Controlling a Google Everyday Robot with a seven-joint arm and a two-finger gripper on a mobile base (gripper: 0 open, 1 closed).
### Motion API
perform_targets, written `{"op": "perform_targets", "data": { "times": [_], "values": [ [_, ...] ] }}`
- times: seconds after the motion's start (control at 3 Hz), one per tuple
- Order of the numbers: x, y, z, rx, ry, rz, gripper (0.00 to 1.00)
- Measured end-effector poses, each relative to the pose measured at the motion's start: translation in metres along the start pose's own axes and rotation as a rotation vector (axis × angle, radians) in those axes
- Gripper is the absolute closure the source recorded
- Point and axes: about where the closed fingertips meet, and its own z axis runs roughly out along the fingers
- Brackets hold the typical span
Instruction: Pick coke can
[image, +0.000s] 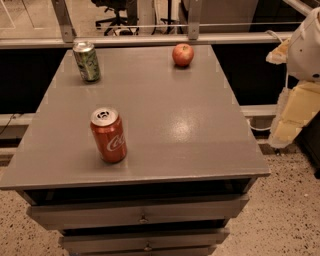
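Stock on grey drawer cabinet (175, 115): upright red aluminium coke can (108, 135) front-left; green patterned can (87, 61), red apple (183, 55) rear. Pale gripper (292, 115) hangs right, clear; it is open and empty.

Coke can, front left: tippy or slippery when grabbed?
The coke can stands upright, tall on a narrow base: probably tips if pushed high. Smooth shiny wall: likely slippery, may dent under a hard squeeze. The gripper hangs right of the table, far from the can.
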Motion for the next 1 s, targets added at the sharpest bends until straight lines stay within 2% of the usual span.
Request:
{"op": "perform_targets", "data": {
  "times": [0.33,0.67,1.0],
  "values": [
    [-0.001,0.0,0.0,0.001,-0.002,0.0,0.0],
    [-0.023,0.002,0.025,-0.035,-0.088,0.012,0.0],
    [-0.105,0.005,0.104,-0.18,-0.36,0.02,0.0]
  ]
}}
